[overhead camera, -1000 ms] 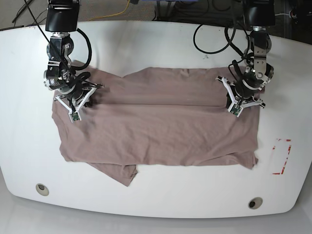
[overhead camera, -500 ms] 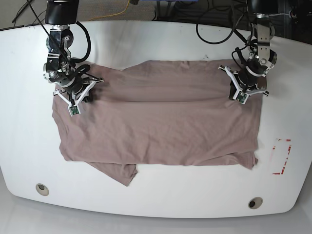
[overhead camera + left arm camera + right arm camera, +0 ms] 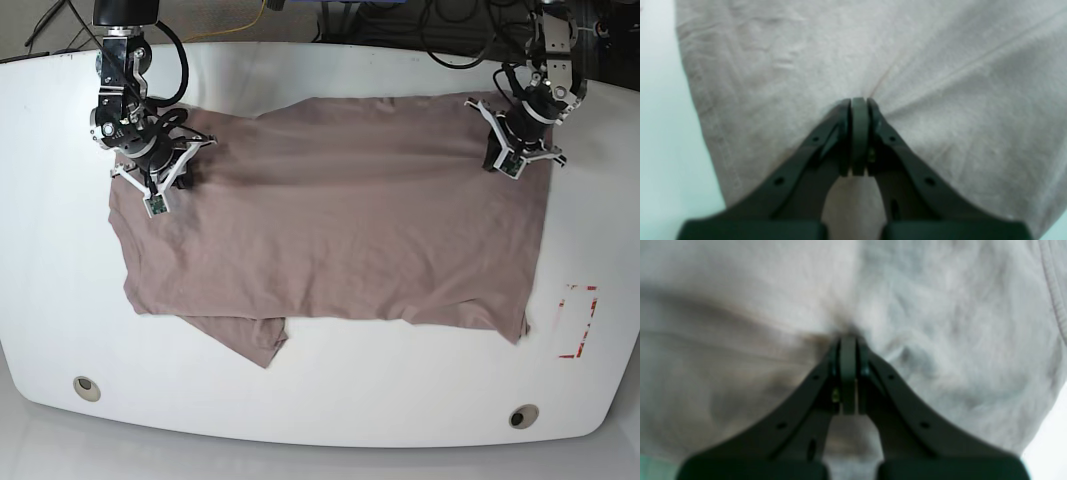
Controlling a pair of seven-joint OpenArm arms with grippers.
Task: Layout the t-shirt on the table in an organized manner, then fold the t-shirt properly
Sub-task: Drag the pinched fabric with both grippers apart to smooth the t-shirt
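Note:
The mauve-brown t-shirt [image 3: 330,230] lies spread across the white table [image 3: 330,400], its far edge close to the table's back. A sleeve sticks out at the front left. My left gripper [image 3: 503,150] is at the shirt's far right corner. In the left wrist view the gripper [image 3: 858,100] is shut, pinching the shirt's fabric [image 3: 940,66], with creases running to its tip. My right gripper [image 3: 170,175] is at the far left corner. In the right wrist view this gripper [image 3: 848,338] is shut on bunched cloth of the shirt [image 3: 740,306].
A red tape rectangle [image 3: 578,320] marks the table at the front right. Two round grommet holes [image 3: 86,388] [image 3: 522,416] sit near the front edge. Cables lie beyond the table's far edge. Bare tabletop [image 3: 660,133] shows beside the shirt's hem.
Both grippers have moved toward the table's far edge with the cloth in them. The shirt has been drawn along with them, so it reaches farther back.

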